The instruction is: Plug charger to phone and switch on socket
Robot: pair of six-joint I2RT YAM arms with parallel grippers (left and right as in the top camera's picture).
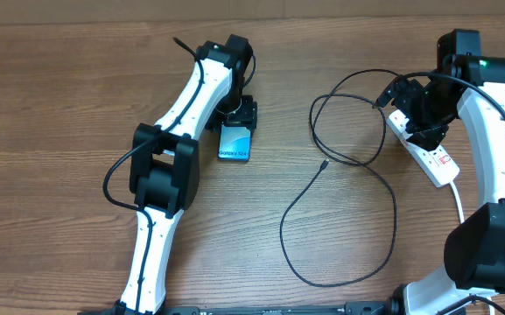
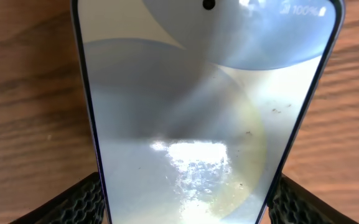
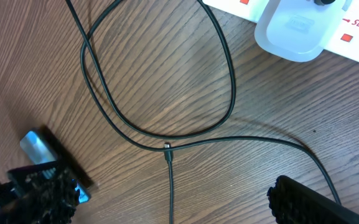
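The phone [image 1: 234, 144] is held tilted up off the tabletop [image 1: 59, 105], left of centre, its blue screen facing up. My left pincer [image 1: 237, 118] sits over its far end. In the left wrist view the phone [image 2: 204, 124] fills the space between my pads [image 2: 86, 199], which rest against both long edges, so I judge that I am gripping it across its width. That grip should keep it from sliding when a plug is pushed in. I cannot see its port from here. The charger [image 1: 348, 118] is well apart, to the right. Its thin black cable loops across the wood and its small connector [image 1: 322, 164] lies free, touching nothing but the tabletop and pointing roughly away from the phone. My right pincer [image 1: 423, 118] hangs over the far end of the socket [image 1: 427, 153] with its jaws spread wide and empty. From the right wrist I look down past my fingers at the connector [image 3: 167, 147], where it meets the cable loop, with a white adapter [image 3: 294, 28] seated in the socket [image 3: 353, 31] above it. Nothing is plugged into the phone yet, so fetching that connector looks like my right arm's next job. The thin, springy cable may twist as I lift it.
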